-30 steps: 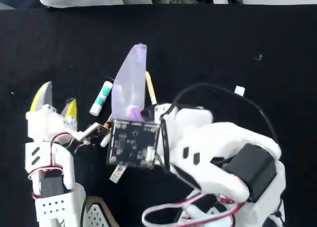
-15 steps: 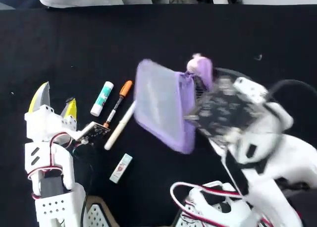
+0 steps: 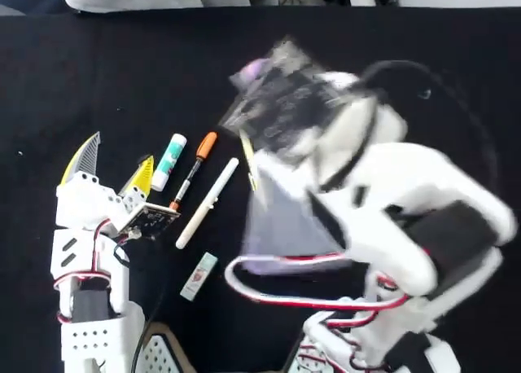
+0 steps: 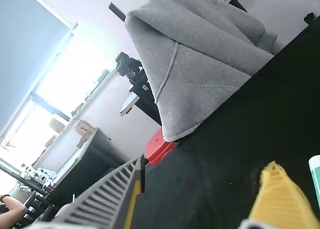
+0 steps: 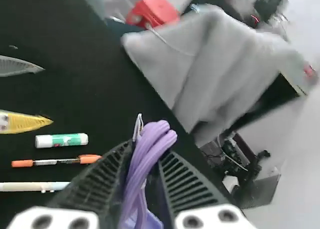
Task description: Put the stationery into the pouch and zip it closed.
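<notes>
My right gripper [image 3: 259, 78] is up over the middle of the table, shut on the top edge of the purple pouch [image 3: 285, 226], which hangs down below it. In the right wrist view the pouch's purple rim [image 5: 148, 149] sits pinched between the black fingers. On the black table lie a green-and-white glue stick [image 3: 168, 161], an orange-capped pen [image 3: 194, 169], a white pen [image 3: 207, 202], a yellow pencil [image 3: 247, 157] and a small packet [image 3: 199, 275]. My left gripper [image 3: 120, 149] stands open just left of the glue stick, holding nothing.
A grey cloth [image 4: 200, 64] hangs at the far edge of the table [image 3: 98, 63]. The right arm's body and red-and-white cables [image 3: 269, 296] cover the near right part. The left arm's base [image 3: 89, 324] stands at the near left.
The right arm swung the pouch from the right-middle toward the far centre, so it now hangs below the gripper. The left gripper shifted slightly right.
</notes>
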{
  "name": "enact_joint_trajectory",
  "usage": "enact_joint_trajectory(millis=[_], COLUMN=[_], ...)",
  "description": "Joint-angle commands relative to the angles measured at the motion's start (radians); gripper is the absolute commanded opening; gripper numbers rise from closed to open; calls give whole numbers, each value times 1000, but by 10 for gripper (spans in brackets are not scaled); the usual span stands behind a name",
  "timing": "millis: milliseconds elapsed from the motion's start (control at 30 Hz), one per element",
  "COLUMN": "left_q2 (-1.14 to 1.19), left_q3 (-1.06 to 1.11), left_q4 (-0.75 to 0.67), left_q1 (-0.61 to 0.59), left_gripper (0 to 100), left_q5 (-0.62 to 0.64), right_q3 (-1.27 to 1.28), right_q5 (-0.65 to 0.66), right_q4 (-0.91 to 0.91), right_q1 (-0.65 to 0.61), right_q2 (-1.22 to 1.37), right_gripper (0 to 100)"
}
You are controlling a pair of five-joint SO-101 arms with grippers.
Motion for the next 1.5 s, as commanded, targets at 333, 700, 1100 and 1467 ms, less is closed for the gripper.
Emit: enact_joint_trajectory(millis=[333, 700, 1100, 1467], left_q2=[-9, -5, -5, -2], left_q3=[-30, -530, -773, -736], left_q4=[3, 683, 976, 968], left_q1=[13, 150, 312, 435], left_gripper=[364, 364, 364, 364], left_q5=[14, 439, 686, 799], right_q3=[-44, -41, 35, 51], right_q5=[-37, -130, -150, -150], right_q4=[-14, -86, -137, -137], right_q1=[-91, -69, -69, -74], right_q2=[41, 41, 39, 33], right_gripper=[12, 11, 11, 11])
